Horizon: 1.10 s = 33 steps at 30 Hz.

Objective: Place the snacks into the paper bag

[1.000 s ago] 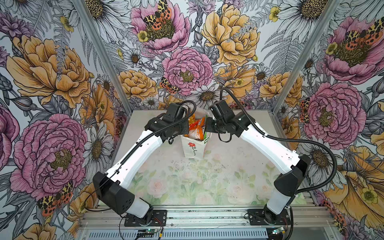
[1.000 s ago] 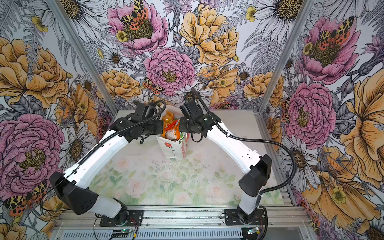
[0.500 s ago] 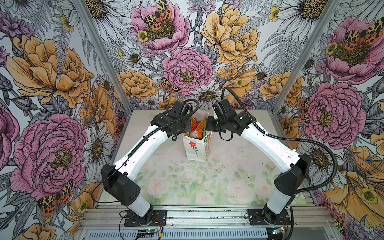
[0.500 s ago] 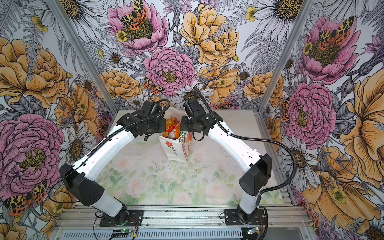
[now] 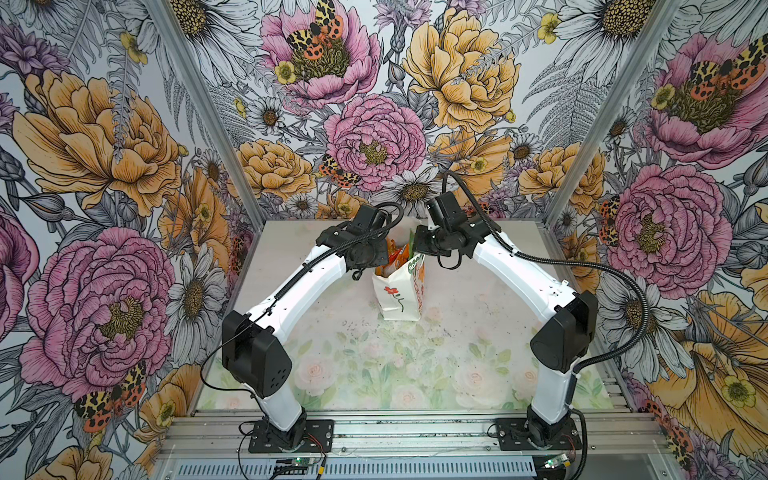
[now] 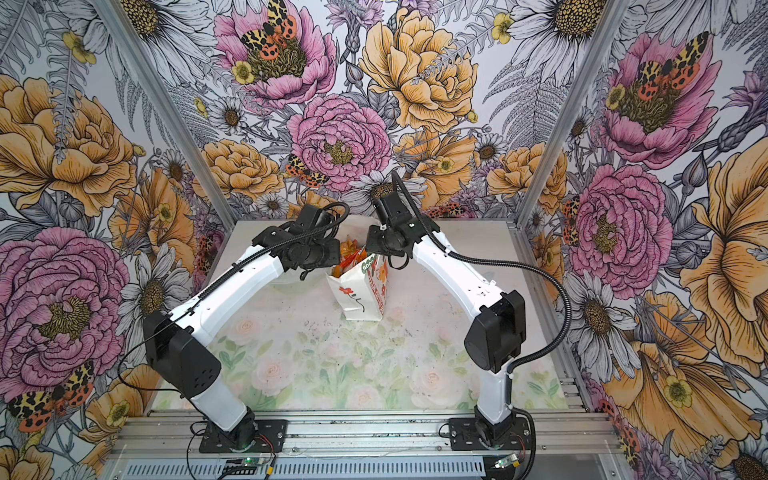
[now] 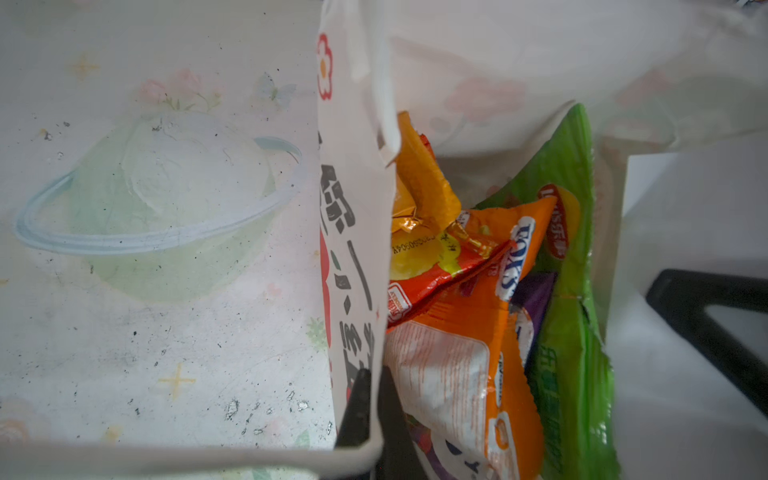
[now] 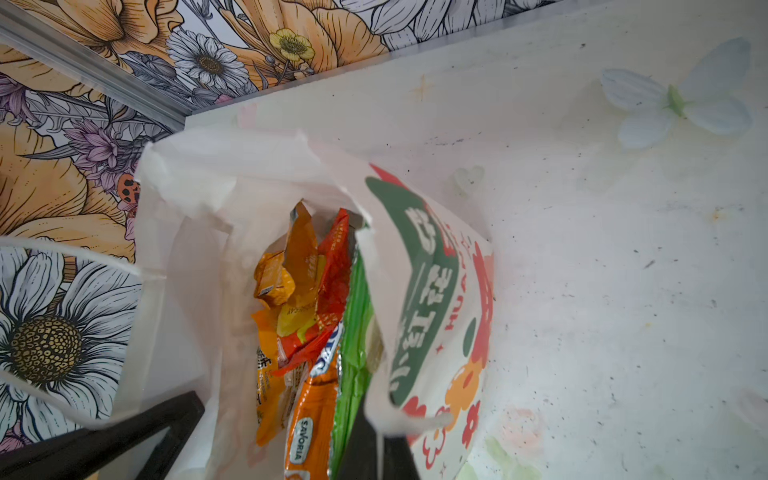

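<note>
Your left jaws and right jaws clamp the paper bag (image 5: 395, 300), snacks (image 7: 451, 370) inside.

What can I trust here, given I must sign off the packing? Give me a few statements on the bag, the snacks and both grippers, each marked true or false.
The paper bag stands upright on the table. True.
The big green packet lies on the table beside the bag. False: it stands inside the bag, against one wall.
The left gripper is shut on the bag's wall. True.
The right gripper hangs open above the bag. False: it is shut on the bag's opposite rim.
</note>
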Tool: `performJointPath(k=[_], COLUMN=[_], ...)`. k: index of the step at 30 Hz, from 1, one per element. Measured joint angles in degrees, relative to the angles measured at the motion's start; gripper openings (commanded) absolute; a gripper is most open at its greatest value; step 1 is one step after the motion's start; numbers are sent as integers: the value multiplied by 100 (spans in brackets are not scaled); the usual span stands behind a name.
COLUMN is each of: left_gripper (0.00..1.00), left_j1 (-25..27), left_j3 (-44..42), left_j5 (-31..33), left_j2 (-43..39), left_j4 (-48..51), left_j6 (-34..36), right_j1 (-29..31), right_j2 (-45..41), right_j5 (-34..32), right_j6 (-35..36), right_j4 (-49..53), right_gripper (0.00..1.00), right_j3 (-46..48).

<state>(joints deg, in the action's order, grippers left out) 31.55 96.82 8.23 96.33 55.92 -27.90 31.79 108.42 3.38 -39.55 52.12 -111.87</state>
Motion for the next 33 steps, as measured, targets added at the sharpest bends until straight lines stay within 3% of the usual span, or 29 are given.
performJointPath(k=[10,13,18,26,31,33], left_gripper=[0,4,31,80,99,99], left_j1=[160,160,107,-166,-358,-413], left_j3=[-28,-258,-590,-610,-590,-573], left_j5=[50,48,4,-103,-249,-293], left_j2=[-356,-387,-428,-984,-1266,-1300], left_j4=[48,-20,-297,-505,-538,-535], left_j6=[-643,-785,-920,-800,-577,-505], right_j1=[-146,-177,-247,-328,-339,-369], right_j2=[39,188,385,260,103,52], right_j5=[22,52,61,66,319,468], right_j6=[109,109,70,11,-4,2], right_j4=[199,205,-50,-181,-177,-181], right_gripper=[0,9,38,60,71,74], right_j3=[-319,-319,-319,-358,-490,-579])
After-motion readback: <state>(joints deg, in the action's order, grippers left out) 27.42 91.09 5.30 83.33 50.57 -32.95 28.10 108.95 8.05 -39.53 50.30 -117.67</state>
